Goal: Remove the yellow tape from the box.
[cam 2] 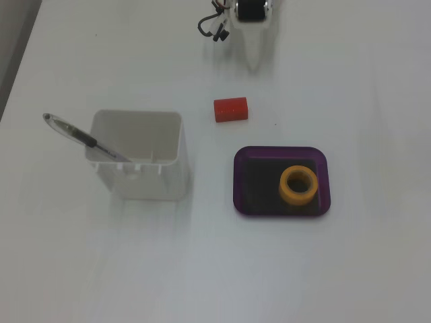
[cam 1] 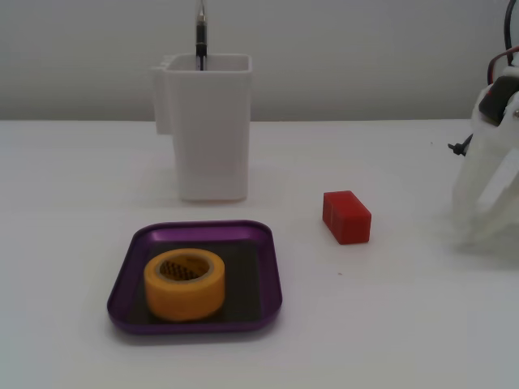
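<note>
Side fixed view: yellow tape [cam 1: 185, 284] lies flat inside the purple box [cam 1: 268, 275], well apart from the jaws [cam 1: 486, 198] at right; jaw opening can't be told.

Top fixed view: jaws [cam 2: 253, 54] hold nothing; red block [cam 2: 231, 109] near, tape [cam 2: 299, 185] farther, in box [cam 2: 250, 180].

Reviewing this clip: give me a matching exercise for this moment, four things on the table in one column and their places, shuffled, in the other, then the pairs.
Things:
1. yellow tape
2. pen
3. red block
4. gripper

Places:
A. leaning inside the white container
B. on the bare table, between gripper and purple tray
C. lying flat on the tray floor, hole up
D. at the table's far edge in the overhead-looking fixed view, touching nothing

Pairs: 1-C, 2-A, 3-B, 4-D
</note>
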